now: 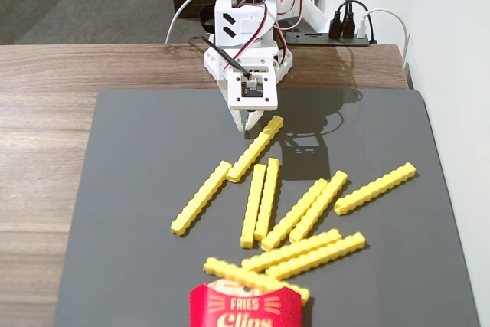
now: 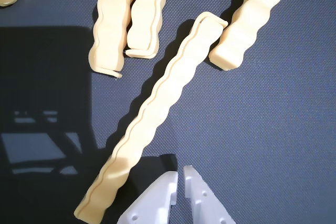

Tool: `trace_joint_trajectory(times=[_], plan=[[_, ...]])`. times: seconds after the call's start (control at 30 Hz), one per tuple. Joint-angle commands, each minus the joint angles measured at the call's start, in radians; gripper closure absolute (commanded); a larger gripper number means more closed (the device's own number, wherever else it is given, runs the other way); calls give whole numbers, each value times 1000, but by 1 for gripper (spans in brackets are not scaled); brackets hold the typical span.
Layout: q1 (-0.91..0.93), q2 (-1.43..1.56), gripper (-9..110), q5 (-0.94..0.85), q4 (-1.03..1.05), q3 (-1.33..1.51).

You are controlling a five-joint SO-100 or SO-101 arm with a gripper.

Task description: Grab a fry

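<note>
- A dark grey mat (image 1: pixel 138 189) covers most of a wooden table (image 1: pixel 46 82), with a white wall at the right of the fixed view.
- The white gripper (image 1: pixel 249 122) hangs at upper centre, jaws nearly closed on nothing, tips (image 2: pixel 179 178) just above the mat.
- The nearest fry (image 1: pixel 255 148) lies diagonally beside the tips, apart from them; in the wrist view (image 2: pixel 157 109) it runs from bottom left to upper centre.
- Other fries (image 1: pixel 291 220) are scattered mid-frame.
- A red carton (image 1: pixel 245 308) sits at the bottom edge.

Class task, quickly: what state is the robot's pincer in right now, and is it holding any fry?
Pincer: shut or nearly so, only a thin slit between its tips, holding nothing. The nearest fry lies on the mat just beside it, not gripped.
</note>
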Motion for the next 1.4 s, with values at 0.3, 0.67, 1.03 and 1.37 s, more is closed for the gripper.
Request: trace_joint_trajectory(times=[0.3,0.67,1.03,1.37], plan=[[-15,-87,101,71,-17,-29],[-51,-204,101,222,-12,-135],[-132,-391,95,489,-57,-265],[-170,-586,80,561,-121,-308]])
